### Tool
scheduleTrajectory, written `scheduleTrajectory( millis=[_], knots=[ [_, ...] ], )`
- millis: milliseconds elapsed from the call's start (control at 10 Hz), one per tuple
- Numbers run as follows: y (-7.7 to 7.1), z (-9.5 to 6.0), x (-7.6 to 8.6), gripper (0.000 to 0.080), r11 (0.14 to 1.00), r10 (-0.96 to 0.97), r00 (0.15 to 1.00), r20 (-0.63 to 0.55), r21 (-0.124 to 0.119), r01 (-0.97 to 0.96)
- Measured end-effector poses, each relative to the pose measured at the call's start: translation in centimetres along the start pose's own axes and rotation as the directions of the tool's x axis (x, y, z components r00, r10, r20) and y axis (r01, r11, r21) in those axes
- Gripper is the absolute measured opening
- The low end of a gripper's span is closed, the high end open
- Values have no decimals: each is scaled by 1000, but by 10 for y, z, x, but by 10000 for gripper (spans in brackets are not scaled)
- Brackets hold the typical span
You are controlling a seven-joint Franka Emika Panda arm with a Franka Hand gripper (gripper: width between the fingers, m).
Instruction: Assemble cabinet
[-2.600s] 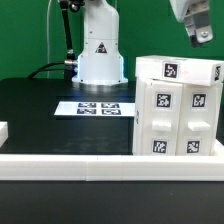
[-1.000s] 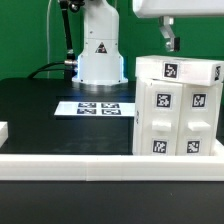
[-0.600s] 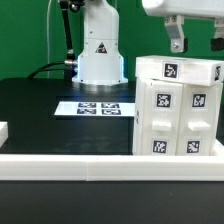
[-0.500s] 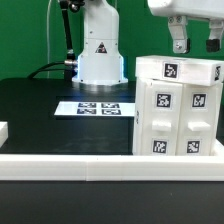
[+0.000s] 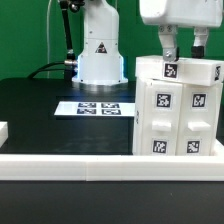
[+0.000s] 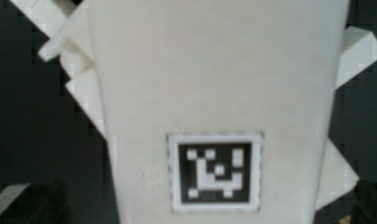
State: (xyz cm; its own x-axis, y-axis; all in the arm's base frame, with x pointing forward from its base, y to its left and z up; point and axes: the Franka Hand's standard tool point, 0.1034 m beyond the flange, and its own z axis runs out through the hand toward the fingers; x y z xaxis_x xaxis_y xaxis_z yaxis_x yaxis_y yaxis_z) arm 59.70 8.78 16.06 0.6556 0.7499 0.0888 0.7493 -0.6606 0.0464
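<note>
A black surface (image 5: 40,110) fenced by a white border rail (image 5: 90,163) carries the white tagged cabinet (image 5: 177,105) at the exterior view's right, the marker board (image 5: 95,108) behind it, and the robot's hand (image 5: 183,48) spread wide just above the cabinet's top.

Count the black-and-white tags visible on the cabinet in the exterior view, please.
6 on the cabinet: two on its top piece, two upper front, two lower front. Other faces are hidden and may carry more.
</note>
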Motion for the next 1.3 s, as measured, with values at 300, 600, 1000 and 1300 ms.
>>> scheduleTrajectory(
  millis=[300,600,1000,1300],
  knots=[
    [-2,7,-5,797,999,43,999,16,5,-43],
    [-5,6,0,641,996,86,996,20,-7,-86],
    [-3,6,-2,553,991,133,991,18,-10,-133],
    [-3,6,-2,553,941,338,941,15,-12,-338]
  ],
)
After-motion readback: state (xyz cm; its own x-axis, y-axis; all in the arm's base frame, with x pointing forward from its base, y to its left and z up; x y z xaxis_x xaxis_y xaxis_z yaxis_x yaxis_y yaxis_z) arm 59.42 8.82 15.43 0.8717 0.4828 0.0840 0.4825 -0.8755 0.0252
